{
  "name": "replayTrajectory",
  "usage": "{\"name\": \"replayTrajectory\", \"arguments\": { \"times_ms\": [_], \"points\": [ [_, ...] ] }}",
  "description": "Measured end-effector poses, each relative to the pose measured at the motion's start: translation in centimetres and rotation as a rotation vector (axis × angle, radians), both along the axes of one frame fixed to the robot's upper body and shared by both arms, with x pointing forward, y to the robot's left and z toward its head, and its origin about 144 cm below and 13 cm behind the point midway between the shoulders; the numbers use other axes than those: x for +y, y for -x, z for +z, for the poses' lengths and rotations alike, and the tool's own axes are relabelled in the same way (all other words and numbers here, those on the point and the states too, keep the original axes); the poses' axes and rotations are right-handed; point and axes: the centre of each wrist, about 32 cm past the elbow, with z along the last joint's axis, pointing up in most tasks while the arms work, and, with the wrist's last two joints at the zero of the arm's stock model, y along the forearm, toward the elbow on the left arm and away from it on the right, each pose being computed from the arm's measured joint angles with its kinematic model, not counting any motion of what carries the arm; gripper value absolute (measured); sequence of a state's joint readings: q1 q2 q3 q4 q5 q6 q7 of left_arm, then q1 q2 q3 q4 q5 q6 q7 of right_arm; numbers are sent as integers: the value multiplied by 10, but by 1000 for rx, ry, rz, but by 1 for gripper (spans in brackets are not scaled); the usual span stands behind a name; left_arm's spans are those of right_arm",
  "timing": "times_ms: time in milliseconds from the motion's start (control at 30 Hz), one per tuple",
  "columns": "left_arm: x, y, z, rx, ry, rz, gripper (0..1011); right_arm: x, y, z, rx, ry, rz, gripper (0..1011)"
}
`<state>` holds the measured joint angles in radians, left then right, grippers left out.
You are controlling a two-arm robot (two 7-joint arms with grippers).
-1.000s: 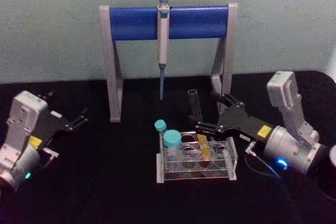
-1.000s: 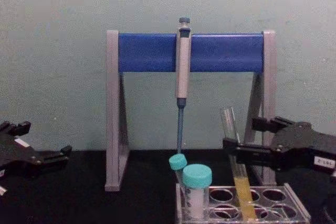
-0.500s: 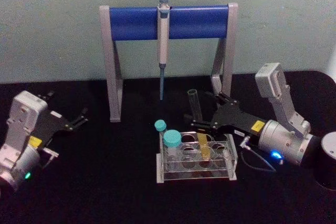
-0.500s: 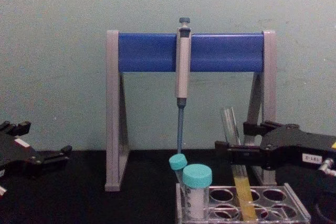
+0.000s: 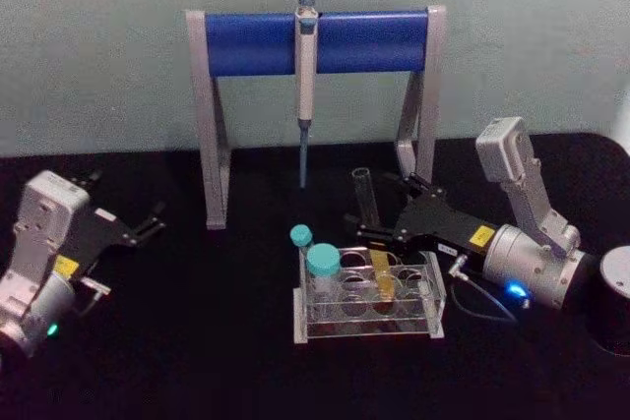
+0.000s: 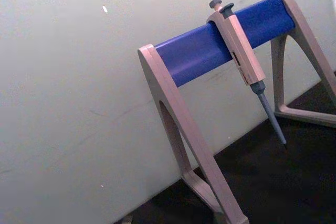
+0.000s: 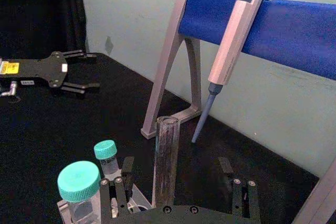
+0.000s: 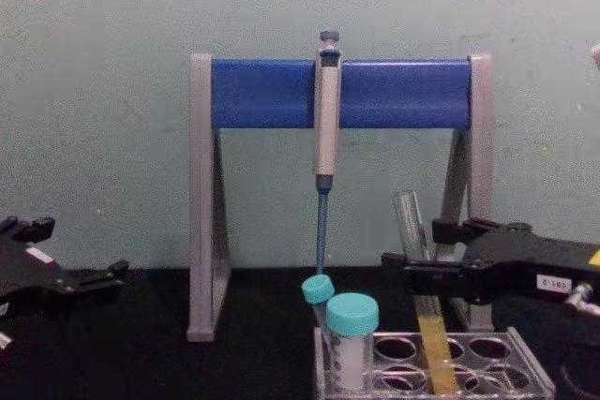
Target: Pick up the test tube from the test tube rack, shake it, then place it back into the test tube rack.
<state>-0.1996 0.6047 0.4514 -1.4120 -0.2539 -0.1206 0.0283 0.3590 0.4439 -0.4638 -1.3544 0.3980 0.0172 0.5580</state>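
**Right gripper (image 5: 374, 206) spread wide astride the test tube (image 5: 366, 194), holding nothing.**

The right wrist view shows the gaps. The tube's clear upper part stands between the two fingers (image 7: 116, 186), with open space on each side, and it is nearer one finger. In the chest view the fingers cross the glass, so contact cannot be judged there. That view adds the yellow-orange liquid low in the tube, whose foot sits in the test tube rack (image 8: 530, 379), right of the middle, leaning slightly. Two teal-capped tubes (image 5: 322, 265) stand at the rack's left end. The left gripper (image 5: 150, 222) lies on the table far left, fingers apart, empty.
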Motion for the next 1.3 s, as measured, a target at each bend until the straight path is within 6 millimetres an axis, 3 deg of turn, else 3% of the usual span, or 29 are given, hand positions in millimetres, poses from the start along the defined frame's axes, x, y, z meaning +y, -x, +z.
{"name": "replayTrajectory", "arguments": {
  "times_ms": [533,767,1300],
  "points": [
    [0,0,0,0,0,0,1001,0,0,0,0,-1,0,963],
    [0,0,0,0,0,0,1001,0,0,0,-1,-2,-1,785],
    [0,0,0,0,0,0,1001,0,0,0,-1,-2,-1,273]
  ]
}}
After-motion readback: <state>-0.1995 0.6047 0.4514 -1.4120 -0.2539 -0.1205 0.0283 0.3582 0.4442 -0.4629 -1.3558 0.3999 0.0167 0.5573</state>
